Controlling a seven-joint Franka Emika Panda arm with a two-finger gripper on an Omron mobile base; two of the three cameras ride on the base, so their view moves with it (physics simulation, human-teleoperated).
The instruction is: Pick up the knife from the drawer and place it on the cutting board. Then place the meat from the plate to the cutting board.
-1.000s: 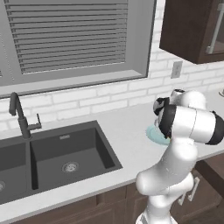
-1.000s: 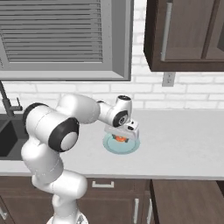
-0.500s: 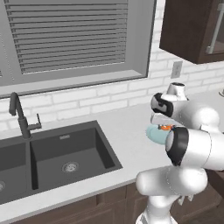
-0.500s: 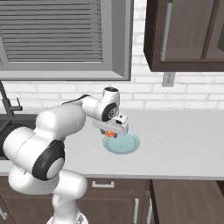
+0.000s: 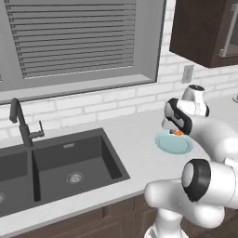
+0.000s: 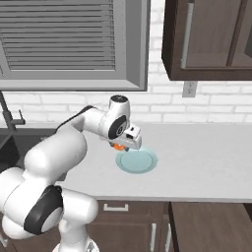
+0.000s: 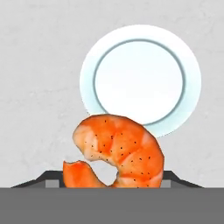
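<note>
- Grey counter [image 6: 206, 162] beneath a brick wall bears the plate [image 6: 137, 161].
- Gripper [image 6: 124, 144] hangs above the plate's left rim, clamped on the meat [image 7: 116, 153], lifted off the plate.

We observe a glossy white arm [image 6: 64, 152] of rounded tubular links, dark grey bands at its joints, and a boxy white hand housing.

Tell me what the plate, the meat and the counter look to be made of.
Plate: probably glazed ceramic, smooth pale teal-blue with a lighter glossy rim. Meat: looks like cooked shrimp, a curled orange-red lump with dark specks, sitting in the pincer. Counter: likely stone or laminate, a matte light grey surface with faint mottling.
</note>
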